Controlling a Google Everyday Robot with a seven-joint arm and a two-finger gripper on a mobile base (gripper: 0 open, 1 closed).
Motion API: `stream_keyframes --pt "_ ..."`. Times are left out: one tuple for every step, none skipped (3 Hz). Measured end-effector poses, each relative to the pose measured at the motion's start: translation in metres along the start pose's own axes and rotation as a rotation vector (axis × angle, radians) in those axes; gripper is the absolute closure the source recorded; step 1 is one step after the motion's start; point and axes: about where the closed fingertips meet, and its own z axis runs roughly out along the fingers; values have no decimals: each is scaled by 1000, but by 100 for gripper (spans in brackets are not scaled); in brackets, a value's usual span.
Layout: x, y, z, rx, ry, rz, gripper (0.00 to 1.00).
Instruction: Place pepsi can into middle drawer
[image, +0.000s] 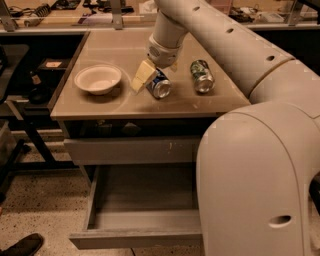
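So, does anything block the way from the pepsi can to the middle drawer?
Nothing visible does. The gripper is at the pepsi can, which lies on the table top. The middle drawer stands open below; the bowl and the green can lie to either side.

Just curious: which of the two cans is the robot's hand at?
The dark blue pepsi can, left of the green-and-silver can; the gripper is right at it.
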Motion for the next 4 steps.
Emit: stream_keyframes --pt "1 -15 10 5 13 24 0" --pt "0 -16 10 5 12 25 19" --pt "0 -16 10 5 12 25 42" --pt "0 -16 10 5 12 25 64"
